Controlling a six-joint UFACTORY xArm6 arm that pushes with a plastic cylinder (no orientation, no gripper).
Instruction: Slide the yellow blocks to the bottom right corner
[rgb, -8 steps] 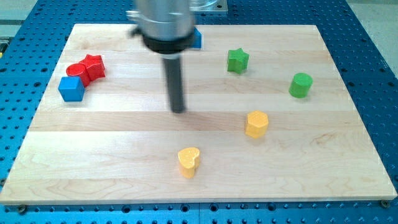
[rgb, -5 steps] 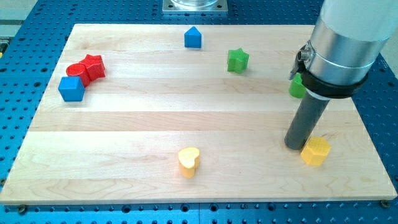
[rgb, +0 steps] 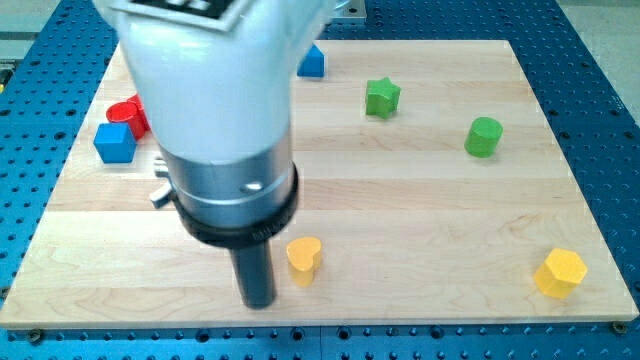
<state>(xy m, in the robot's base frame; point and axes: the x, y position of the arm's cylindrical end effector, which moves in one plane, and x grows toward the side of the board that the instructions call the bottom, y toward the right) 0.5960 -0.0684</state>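
Note:
A yellow heart-shaped block (rgb: 304, 258) lies near the board's bottom edge, left of centre. A yellow hexagonal block (rgb: 559, 272) sits at the bottom right corner of the wooden board (rgb: 400, 190). My tip (rgb: 259, 301) rests on the board just left of and slightly below the yellow heart, a small gap apart. The arm's big body covers much of the view's left.
A green star (rgb: 382, 97) and a green cylinder (rgb: 484, 136) lie at the upper right. A blue house-shaped block (rgb: 314, 62) shows at the top, partly hidden. A blue cube (rgb: 115, 142) and a red block (rgb: 125, 112) lie at the left.
The yellow hexagon has gone from right of centre to the bottom right corner. My tip left it and swung across to the left side of the yellow heart.

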